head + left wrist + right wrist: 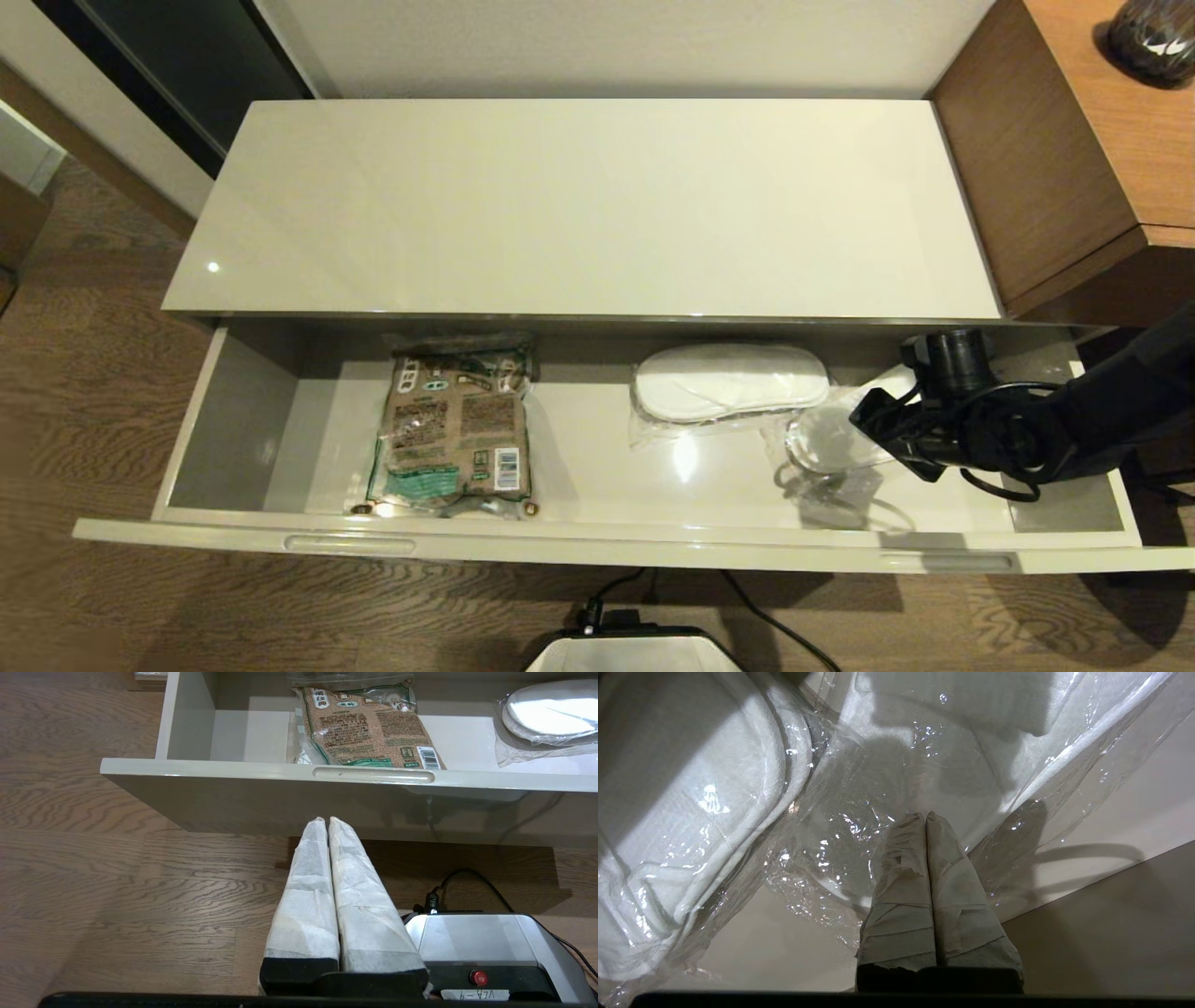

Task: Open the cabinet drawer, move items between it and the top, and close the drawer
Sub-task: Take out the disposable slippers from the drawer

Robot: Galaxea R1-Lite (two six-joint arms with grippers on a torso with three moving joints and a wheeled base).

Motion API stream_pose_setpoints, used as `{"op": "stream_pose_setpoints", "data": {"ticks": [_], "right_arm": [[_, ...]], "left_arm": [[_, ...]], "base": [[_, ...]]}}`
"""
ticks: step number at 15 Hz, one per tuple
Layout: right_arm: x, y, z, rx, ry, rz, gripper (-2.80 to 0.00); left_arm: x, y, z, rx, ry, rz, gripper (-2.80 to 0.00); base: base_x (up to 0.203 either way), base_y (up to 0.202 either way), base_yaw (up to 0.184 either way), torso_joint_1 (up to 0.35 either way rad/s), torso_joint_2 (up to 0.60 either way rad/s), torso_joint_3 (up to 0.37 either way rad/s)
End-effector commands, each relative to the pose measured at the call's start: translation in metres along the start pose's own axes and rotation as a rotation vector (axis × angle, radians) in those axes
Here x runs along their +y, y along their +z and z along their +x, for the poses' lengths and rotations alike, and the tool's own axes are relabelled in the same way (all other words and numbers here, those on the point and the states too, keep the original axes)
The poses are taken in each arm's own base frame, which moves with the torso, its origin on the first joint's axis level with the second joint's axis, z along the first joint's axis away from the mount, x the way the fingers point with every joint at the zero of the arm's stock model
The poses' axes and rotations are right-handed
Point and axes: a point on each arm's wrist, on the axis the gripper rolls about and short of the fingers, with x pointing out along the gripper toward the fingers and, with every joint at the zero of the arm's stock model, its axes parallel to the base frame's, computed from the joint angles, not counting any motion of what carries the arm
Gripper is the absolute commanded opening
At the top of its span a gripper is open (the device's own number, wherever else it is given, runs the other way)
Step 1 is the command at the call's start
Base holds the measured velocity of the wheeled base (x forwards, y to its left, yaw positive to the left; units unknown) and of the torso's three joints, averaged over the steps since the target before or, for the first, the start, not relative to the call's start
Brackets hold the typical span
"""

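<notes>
Right hand (873, 420) is down inside the cabinet drawer (597, 546) at its right end, fingers (924, 877) pressed together at the loose clear wrap trailing off the slippers (730, 381). Looks like I've pinched neither the plastic nor the slippers themselves; the film bunches around the tips in the right wrist view, but I judge there's no hold on the wrap, with nothing caught btwn the tips. Slippers are flat and wide, wrap is the only thin bit to grab.

Left hand (326, 823) hangs parked below and in front of the drawer's front panel, over the wooden floor, fingers closed w/ nothing in them.

Drawer is pulled fully out. Pouch (455, 425) lies flat on the left-centre of the drawer floor, barcode end toward the front rim, well apart from the slippers. Slippers sit right of centre near the back. No tissue pack visible from any view.

Top (579, 205) carries none of the items, so I judge the move to it is not yet done. Risk: wrap may slip or stretch when lifted, letting the slippers sag.
</notes>
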Motion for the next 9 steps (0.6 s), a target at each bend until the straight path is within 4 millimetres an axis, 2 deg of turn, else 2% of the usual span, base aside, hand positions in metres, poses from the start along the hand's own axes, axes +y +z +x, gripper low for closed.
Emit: {"op": "stream_pose_setpoints", "data": {"ticks": [1, 6, 7, 9], "right_arm": [[0.0011, -0.0027, 0.0014, -0.009, -0.010, -0.002, -2.80], [0.0017, -0.0079, 0.0046, 0.002, -0.015, -0.009, -2.80], [0.0018, -0.0089, 0.0052, 0.002, -0.019, -0.012, 0.00], [0.0027, -0.0092, 0.0041, -0.007, -0.025, -0.011, 0.00]], "left_arm": [[0.0000, 0.0001, 0.0001, 0.001, 0.000, 0.000, -2.80], [0.0000, 0.0000, 0.0000, 0.000, 0.000, 0.000, -2.80], [0.0000, 0.0000, 0.0000, -0.001, 0.000, 0.000, -2.80], [0.0000, 0.0000, 0.0000, -0.001, 0.000, 0.000, -2.80]], "base": [[0.000, 0.000, 0.000, 0.000, 0.00, 0.000], [0.000, 0.000, 0.000, 0.000, 0.00, 0.000], [0.000, 0.000, 0.000, 0.000, 0.00, 0.000], [0.000, 0.000, 0.000, 0.000, 0.00, 0.000]]}}
